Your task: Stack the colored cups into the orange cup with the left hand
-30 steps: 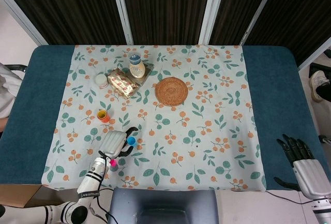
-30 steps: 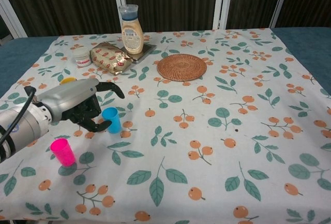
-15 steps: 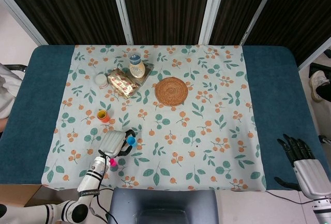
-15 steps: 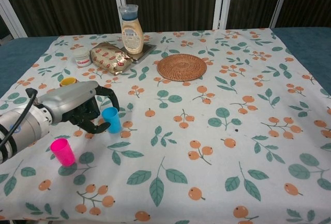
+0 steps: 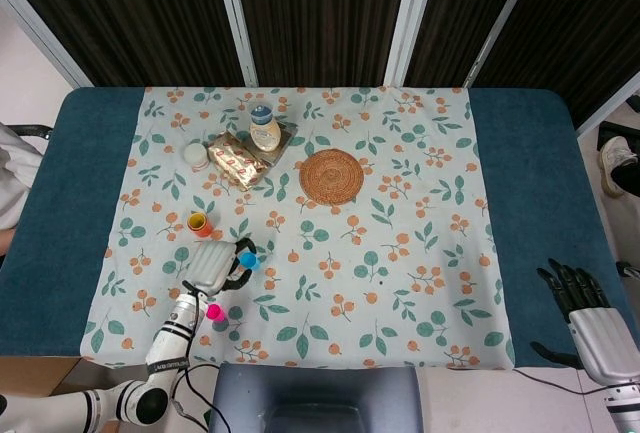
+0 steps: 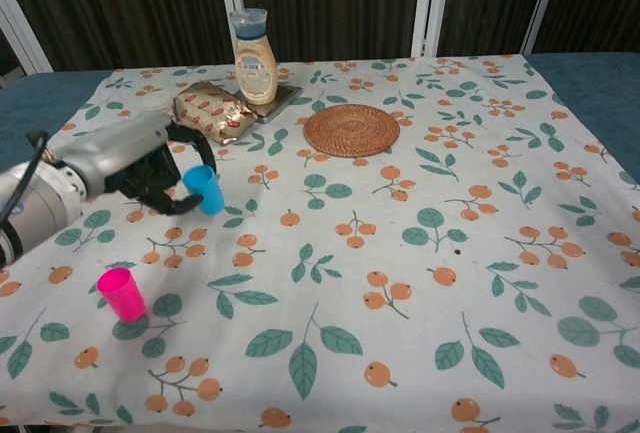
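Observation:
My left hand (image 6: 135, 165) (image 5: 213, 266) holds the blue cup (image 6: 205, 189) (image 5: 248, 260) lifted off the cloth and tilted, over the table's left part. The orange cup (image 5: 198, 223) stands a little beyond the hand in the head view; the hand hides it in the chest view. A pink cup (image 6: 120, 293) (image 5: 213, 312) stands upright near the front left edge, apart from the hand. My right hand (image 5: 590, 318) hangs off the table's right front corner, fingers spread, holding nothing.
At the back left lie a snack packet (image 6: 213, 110), a sauce bottle (image 6: 254, 57) on a dark tray and a small white jar (image 5: 195, 155). A round woven coaster (image 6: 351, 129) sits behind the centre. The floral cloth (image 6: 420, 283) covers the table.
My left hand closed on the blue cup, lifted it off the cloth and carried it back and left toward the orange cup. The pink cup and right hand stayed put.

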Controlling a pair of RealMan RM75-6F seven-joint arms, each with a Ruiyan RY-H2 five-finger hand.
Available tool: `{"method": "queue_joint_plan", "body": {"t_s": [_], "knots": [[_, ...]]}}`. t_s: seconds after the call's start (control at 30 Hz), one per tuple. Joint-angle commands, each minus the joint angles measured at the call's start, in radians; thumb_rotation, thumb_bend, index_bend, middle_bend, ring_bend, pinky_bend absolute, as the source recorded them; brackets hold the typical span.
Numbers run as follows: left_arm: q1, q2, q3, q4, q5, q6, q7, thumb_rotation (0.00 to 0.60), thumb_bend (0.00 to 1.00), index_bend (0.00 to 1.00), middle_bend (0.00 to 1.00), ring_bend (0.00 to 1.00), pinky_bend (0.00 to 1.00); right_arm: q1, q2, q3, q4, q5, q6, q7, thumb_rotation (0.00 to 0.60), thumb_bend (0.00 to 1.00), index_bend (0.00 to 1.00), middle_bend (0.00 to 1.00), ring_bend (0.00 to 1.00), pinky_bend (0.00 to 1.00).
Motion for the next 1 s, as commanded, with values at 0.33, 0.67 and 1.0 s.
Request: {"method": "queue_joint_plan", "body": {"t_s": [0.33,0.67,1.0], "knots": [[-0.007,0.096,-0.112,0.083,-0.075,0.038,0.0,0.6,0.36,0.58,1.0,1.0,1.0,0.0,0.0,0.0,0.0,-0.002,0.001,-0.002,0.6,0.19,0.0,0.0,0.0,0.0],[-0.012,0.058,-0.084,0.228,-0.097,-0.008,-0.034,0.6,0.36,0.58,1.0,1.0,1.0,0.0,-0.006,0.005,-0.002,0.008,-0.002,-0.013,0.6,0.18,0.0,0.0,0.0,0.0],[-0.011,0.048,-0.065,0.24,-0.094,-0.026,-0.048,0.6,0.36,0.58,1.0,1.0,1.0,0.0,-0.006,0.005,-0.004,0.01,-0.003,-0.015,0.6,0.19,0.0,0.0,0.0,0.0]]}}
